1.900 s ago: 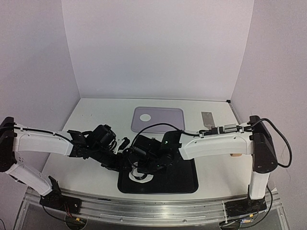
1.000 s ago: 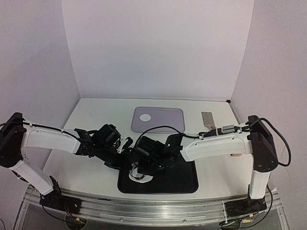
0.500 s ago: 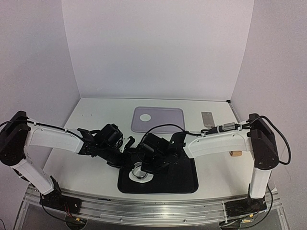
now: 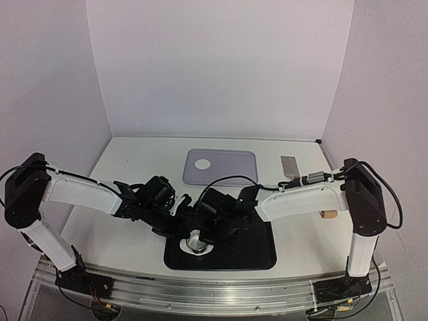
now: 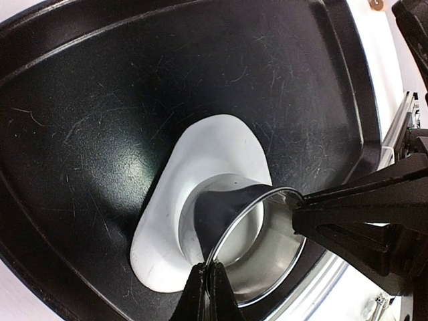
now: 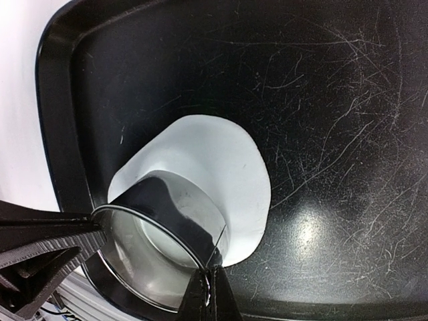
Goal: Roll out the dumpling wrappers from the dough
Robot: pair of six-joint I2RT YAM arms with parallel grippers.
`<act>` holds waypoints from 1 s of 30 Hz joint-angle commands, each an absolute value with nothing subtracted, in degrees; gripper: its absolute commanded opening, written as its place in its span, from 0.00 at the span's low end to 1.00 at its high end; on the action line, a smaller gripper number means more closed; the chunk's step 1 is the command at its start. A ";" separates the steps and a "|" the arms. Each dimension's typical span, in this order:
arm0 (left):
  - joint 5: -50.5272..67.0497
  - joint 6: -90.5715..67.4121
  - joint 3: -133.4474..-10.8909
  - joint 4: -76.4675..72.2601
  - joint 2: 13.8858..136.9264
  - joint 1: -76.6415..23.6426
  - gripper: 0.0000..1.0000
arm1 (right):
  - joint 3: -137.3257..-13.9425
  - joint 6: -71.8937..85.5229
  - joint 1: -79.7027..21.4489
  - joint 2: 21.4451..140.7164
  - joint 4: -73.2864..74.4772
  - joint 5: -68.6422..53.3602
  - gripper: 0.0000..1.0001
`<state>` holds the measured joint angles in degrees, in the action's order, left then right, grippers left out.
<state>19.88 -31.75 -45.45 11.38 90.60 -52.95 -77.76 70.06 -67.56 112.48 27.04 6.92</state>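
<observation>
Shifted slightly rightward, both arms are now met over the black tray (image 4: pixel 257 253).
The steel ring (image 5: pixel 271 257) is pinched by the closed left end effector (image 5: pixel 206 279) and right end effector (image 6: pixel 208 282). One dumpling wrapper (image 4: pixel 202 163) is laid on the grey mat (image 4: pixel 234 168), farther back on the white desk (image 4: pixel 134 164) between lilac walls (image 4: pixel 221 67).

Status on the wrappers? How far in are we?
Done: one wrapper lies on the grey tray at the back. In hand: left hand and right hand both pinch the rim of the steel ring, over the dough sheet on the black tray. Left: free this cut, move it over, cut more. Can't tell whether a disc is inside.
</observation>
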 commanded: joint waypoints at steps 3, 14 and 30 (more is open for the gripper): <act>23.56 -29.47 -46.41 13.31 92.28 -53.96 0.00 | -76.06 71.38 -64.43 115.33 29.18 9.89 0.00; 22.41 -29.07 -41.30 12.76 95.49 -53.97 0.00 | -73.35 71.95 -64.36 118.88 29.09 8.58 0.00; 21.33 -27.56 -34.92 12.43 102.22 -53.97 0.00 | -77.88 69.97 -64.99 120.54 29.77 10.37 0.00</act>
